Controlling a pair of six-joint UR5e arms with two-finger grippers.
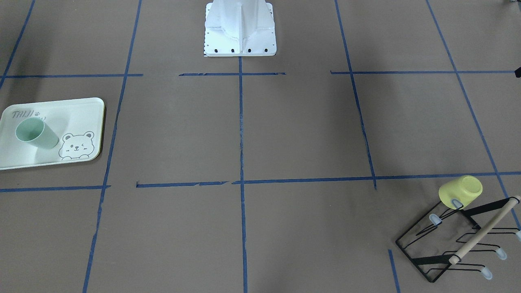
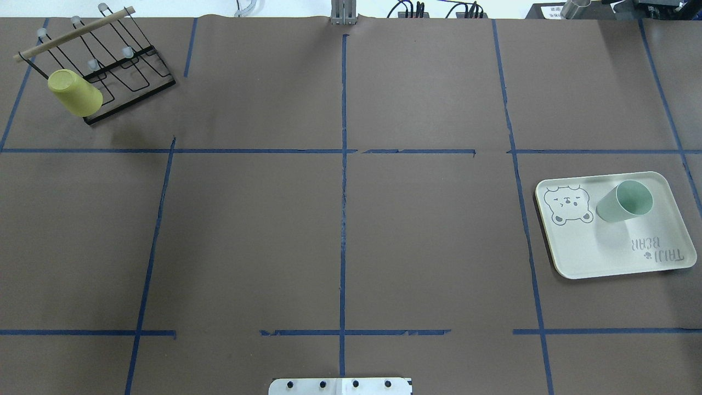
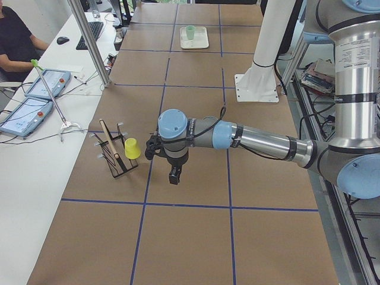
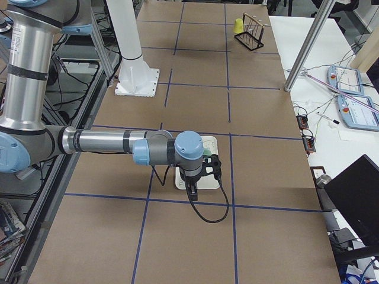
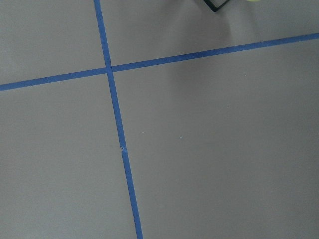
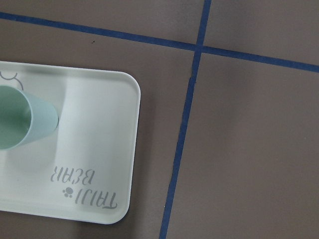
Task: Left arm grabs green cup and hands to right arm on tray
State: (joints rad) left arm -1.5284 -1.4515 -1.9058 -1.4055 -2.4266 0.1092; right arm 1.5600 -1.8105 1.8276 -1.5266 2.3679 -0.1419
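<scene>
The green cup (image 1: 36,133) stands upright on the tray (image 1: 83,112), beside the bear drawing; nothing holds it. It also shows in the overhead view (image 2: 622,202), on the tray (image 2: 603,252), and at the left edge of the right wrist view (image 6: 22,124). The left gripper (image 3: 173,177) shows only in the exterior left view, hanging over the table near the rack; I cannot tell if it is open. The right gripper (image 4: 190,190) shows only in the exterior right view, above the tray's near edge (image 4: 208,183); I cannot tell its state.
A yellow-green cup (image 2: 74,93) hangs upside down on a black wire rack (image 2: 118,71) at the far left corner; both show in the front view, cup (image 1: 460,192) and rack (image 1: 431,252). The white robot base (image 1: 240,32) stands at the table's edge. Blue tape lines cross the brown table.
</scene>
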